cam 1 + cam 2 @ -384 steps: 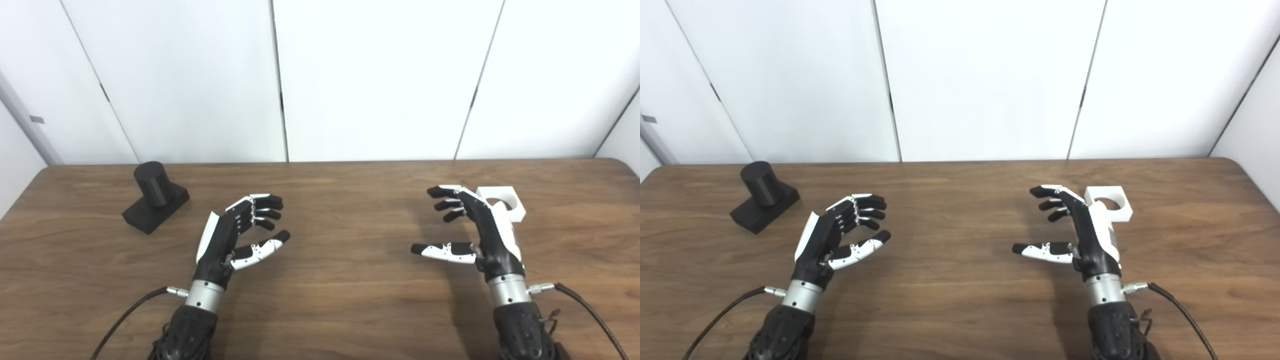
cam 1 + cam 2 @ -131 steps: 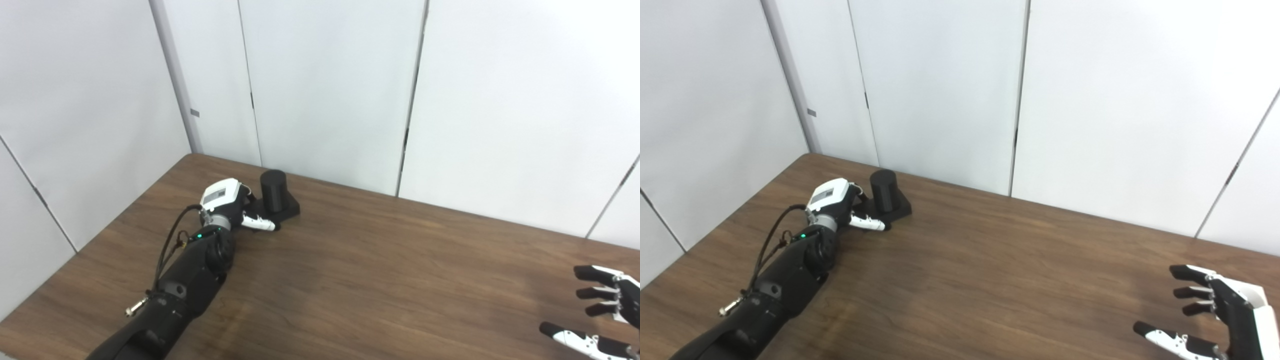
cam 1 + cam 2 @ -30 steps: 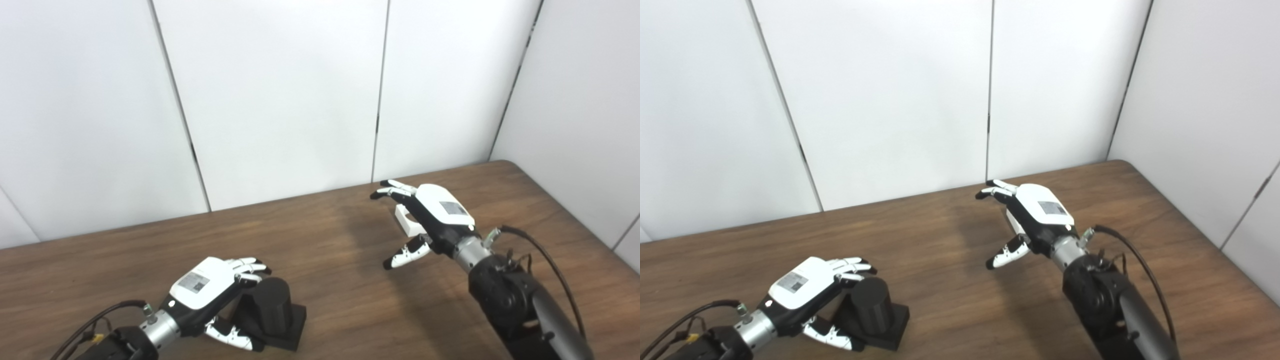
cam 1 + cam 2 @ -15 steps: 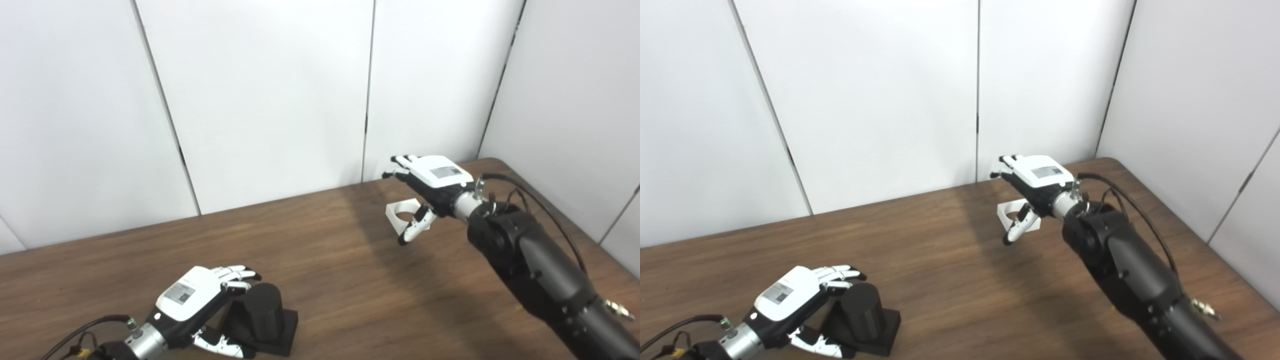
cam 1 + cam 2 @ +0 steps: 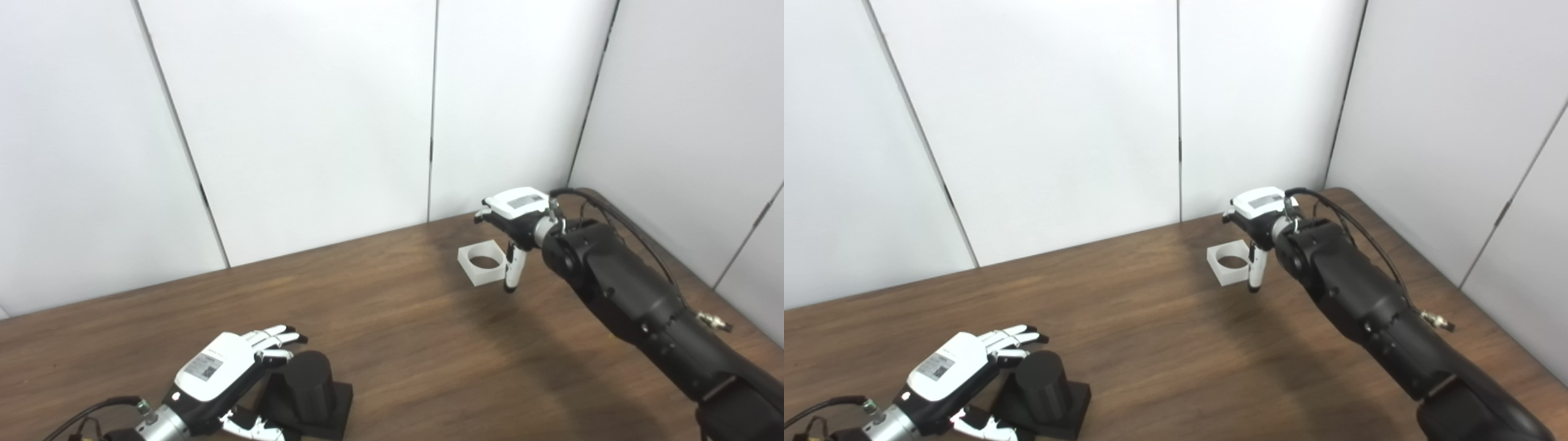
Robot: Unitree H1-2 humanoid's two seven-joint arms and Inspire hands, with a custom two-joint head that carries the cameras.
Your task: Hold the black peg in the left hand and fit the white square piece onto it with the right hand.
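Observation:
The black peg (image 5: pixel 306 383), a short cylinder on an oblong base, stands on the table near the front left. My left hand (image 5: pixel 223 370) wraps it from the left. Its fingers (image 5: pixel 275 339) reach past the back of the cylinder and its thumb lies along the base's front. The white square piece (image 5: pixel 482 263), with a round hole, lies flat at the far right. My right hand (image 5: pixel 517 211) hovers just above and to the right of the piece, open, its thumb (image 5: pixel 1255 269) pointing down beside the piece's right side. Its other fingers are mostly hidden behind the hand.
The wooden table (image 5: pixel 398 343) has a rounded far right corner and a right edge close to my right arm (image 5: pixel 637 306). White wall panels stand right behind the table.
The camera view has shifted. My right hand has gone farther back and right, turning so its thumb hangs beside the white piece. My left hand stays on the peg.

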